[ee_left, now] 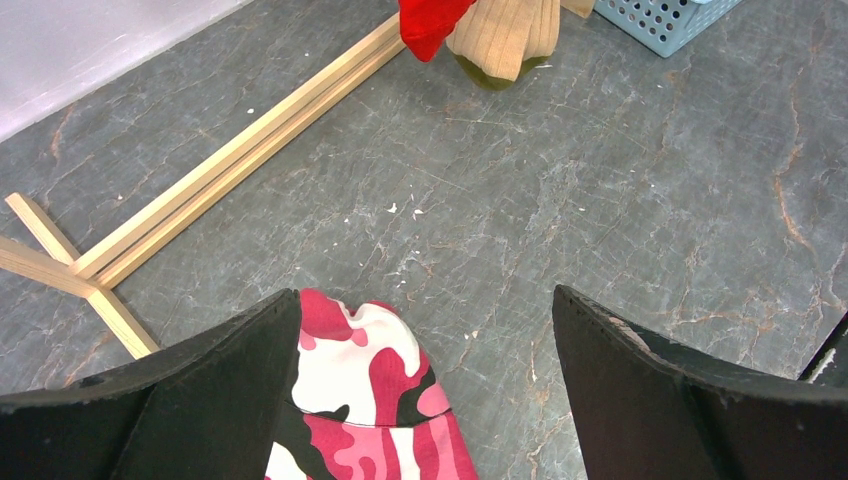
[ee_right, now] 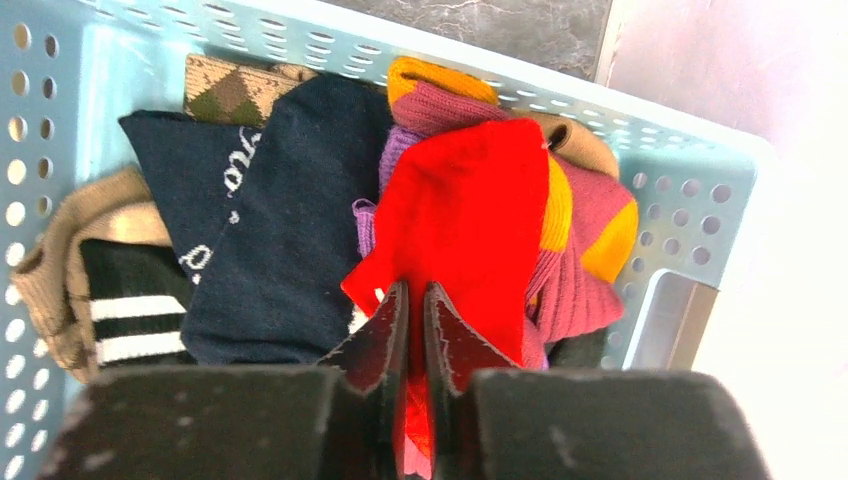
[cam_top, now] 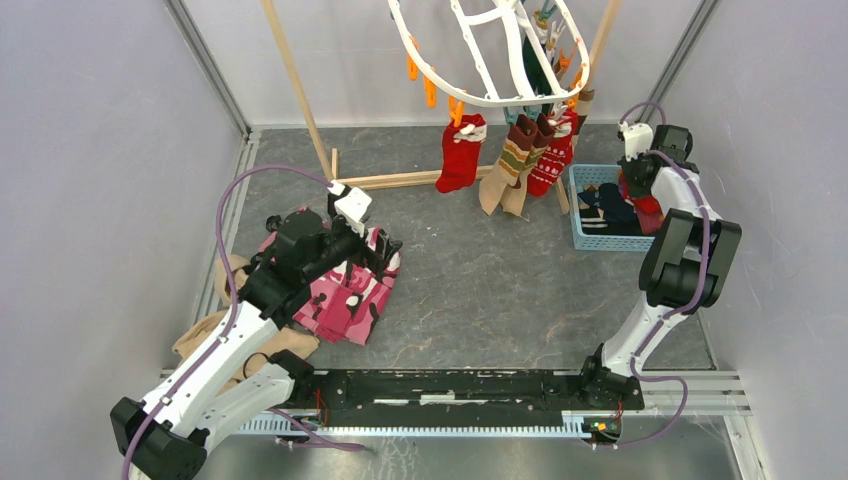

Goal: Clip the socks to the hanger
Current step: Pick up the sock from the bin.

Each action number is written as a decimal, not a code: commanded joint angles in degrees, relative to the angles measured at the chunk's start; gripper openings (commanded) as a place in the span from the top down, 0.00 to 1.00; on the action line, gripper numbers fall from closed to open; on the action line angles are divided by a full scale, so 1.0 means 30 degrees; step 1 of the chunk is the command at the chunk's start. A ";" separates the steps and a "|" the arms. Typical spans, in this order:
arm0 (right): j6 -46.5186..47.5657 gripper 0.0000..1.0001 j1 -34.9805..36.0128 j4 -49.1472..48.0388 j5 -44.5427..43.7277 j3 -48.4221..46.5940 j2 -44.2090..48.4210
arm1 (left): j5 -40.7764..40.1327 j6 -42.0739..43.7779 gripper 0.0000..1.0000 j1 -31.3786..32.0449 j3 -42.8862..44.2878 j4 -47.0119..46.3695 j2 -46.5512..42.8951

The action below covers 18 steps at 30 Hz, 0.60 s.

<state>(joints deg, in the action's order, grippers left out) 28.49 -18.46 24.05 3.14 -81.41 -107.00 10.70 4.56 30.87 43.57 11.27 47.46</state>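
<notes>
- In the basket (ee_right: pixel 690 200), at 2 o'clock on the table, the right gripper (ee_right: pixel 415 335) is pinched onto the red sock (ee_right: pixel 460 210), looks like only a thin fold.
- Risk: a bite that shallow could slip on the lift, or the maroon sock (ee_right: pixel 585 290) touching it drags out too.
- The hanger (cam_top: pixel 480 98) is at 12 o'clock, with a few socks (cam_top: pixel 515 155) clipped on.
- The left gripper (ee_left: pixel 425 292) gapes wide at 9 o'clock over the camo cloth (ee_left: pixel 360 400), holding nothing.
</notes>
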 commanded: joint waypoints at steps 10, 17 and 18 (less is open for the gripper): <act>-0.0782 1.00 -0.1571 -0.2477 0.2985 0.1062 0.8099 | 0.0999 -0.0537 0.00 -0.0267 -0.0254 -0.0837 0.0124; -0.1779 1.00 -0.1730 -0.2605 0.7048 0.0884 1.0811 | 0.1576 -0.0981 0.00 -0.0631 -0.0275 -0.1097 0.0200; -0.1859 1.00 -0.1728 -0.2475 0.8191 0.0884 1.1094 | 0.1615 -0.1177 0.00 -0.0705 -0.0299 -0.1208 0.0178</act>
<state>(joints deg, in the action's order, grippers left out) 25.43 -23.75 17.23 17.02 -77.62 -75.61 13.45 3.90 29.58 42.76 10.59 48.23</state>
